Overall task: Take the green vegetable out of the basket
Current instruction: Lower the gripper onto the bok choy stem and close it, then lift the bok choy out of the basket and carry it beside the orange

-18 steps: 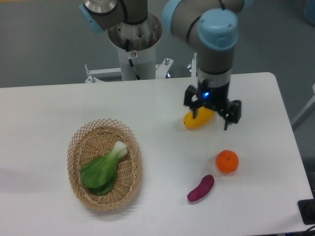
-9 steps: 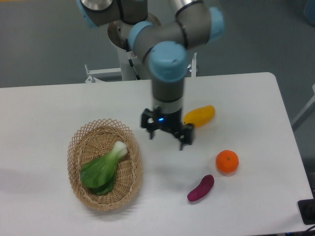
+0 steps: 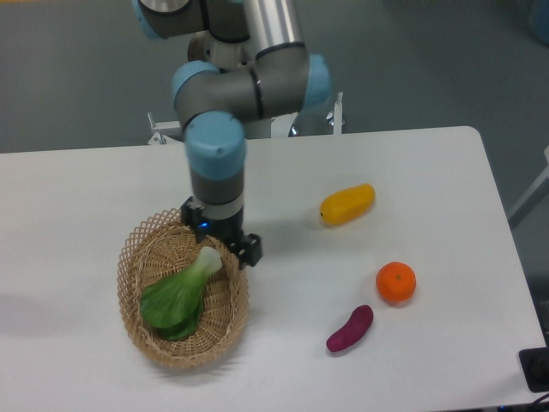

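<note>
Gripper (image 3: 220,242) moved from surface middle to over basket (image 3: 230,302)
Fingers spread wide, empty, just above bok choy (image 3: 178,295) stem; produce unmoved.

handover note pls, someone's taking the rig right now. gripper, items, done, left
Gripper: open, empty, above the basket's upper rim by the bok choy's stem end.
Bok choy: lying in the basket, untouched.
On the table outside it: yellow fruit, orange, purple sweet potato.
Done: approach only.
Left: descend, grasp the bok choy, lift it out.
</note>
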Robot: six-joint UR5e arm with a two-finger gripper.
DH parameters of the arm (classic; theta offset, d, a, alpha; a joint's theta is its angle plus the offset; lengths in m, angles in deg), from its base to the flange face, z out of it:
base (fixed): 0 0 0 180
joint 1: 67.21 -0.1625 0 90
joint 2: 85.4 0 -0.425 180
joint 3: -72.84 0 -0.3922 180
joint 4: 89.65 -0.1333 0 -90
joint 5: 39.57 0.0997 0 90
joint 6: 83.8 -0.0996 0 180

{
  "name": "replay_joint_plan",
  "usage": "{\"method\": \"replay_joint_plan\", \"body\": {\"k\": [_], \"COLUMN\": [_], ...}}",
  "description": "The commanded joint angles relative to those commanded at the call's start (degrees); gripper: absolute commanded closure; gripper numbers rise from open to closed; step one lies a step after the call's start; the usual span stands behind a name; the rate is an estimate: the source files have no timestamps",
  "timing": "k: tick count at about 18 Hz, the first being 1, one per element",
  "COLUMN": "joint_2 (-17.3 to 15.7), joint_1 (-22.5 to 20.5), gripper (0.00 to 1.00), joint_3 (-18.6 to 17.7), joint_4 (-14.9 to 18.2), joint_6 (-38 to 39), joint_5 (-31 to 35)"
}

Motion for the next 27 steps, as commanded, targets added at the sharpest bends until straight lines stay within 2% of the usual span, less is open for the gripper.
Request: {"method": "replay_joint_plan", "body": {"k": [5,13,15,16,19,22,27], "joint_2": [1.9,4.0,4.1,4.1,4.0,3.9,3.5], "joint_1": [1.2,1.4,1.5,1.5,1.4,1.4,1.4], "gripper": [0.0,0.0,0.0,0.03,0.38,0.54,0.65], "joint_3": [-0.4,-0.9,-1.1,-1.1,-1.1,-0.9,-0.2], "joint_4": [-2.7,-3.2,-4.8,-6.0,-6.2,-6.2,-6.3], "joint_6": [0.9,1.3,2.5,3.0,3.0,2.9,2.7], "joint_5": [0.3,0.4,0.4,0.5,0.6,0.6,0.8]}}
